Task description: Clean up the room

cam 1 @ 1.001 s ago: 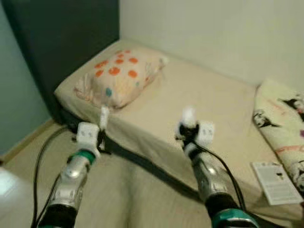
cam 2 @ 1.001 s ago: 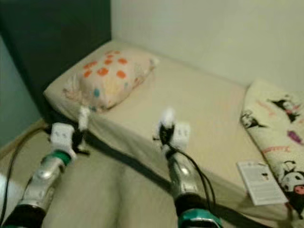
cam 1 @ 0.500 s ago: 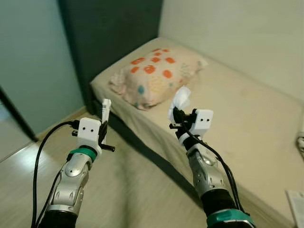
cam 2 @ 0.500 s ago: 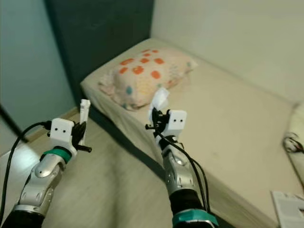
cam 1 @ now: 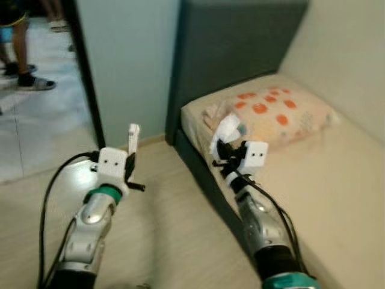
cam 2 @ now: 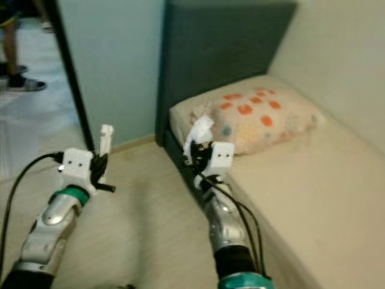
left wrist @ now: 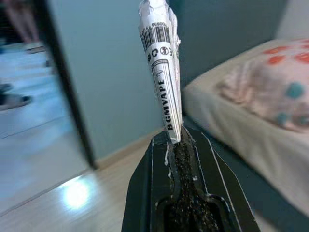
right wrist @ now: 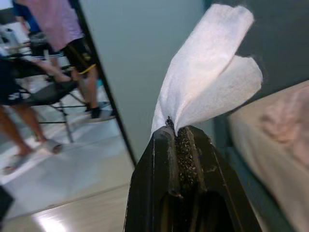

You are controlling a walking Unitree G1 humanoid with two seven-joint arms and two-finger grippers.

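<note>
Pinching a folded printed wrapper [left wrist: 161, 72] upright over the wooden floor [cam 1: 162, 241], the left gripper [cam 1: 130, 158] is raised; the right gripper [cam 1: 224, 147] clamps a crumpled white tissue [right wrist: 207, 82] beside the bed [cam 1: 337, 198], near the spotted pillow [cam 1: 274, 114].

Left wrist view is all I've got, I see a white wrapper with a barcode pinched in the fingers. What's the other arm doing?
Observer: The right gripper is raised beside the bed, shut on a crumpled white tissue.
Operator: Anyone around?
Observer: Yes, people stand past the doorway, on the tiled floor outside.
Operator: Is the left arm over the bed?
Observer: No, the left gripper with its wrapper is over the wooden floor, near the door frame.
</note>
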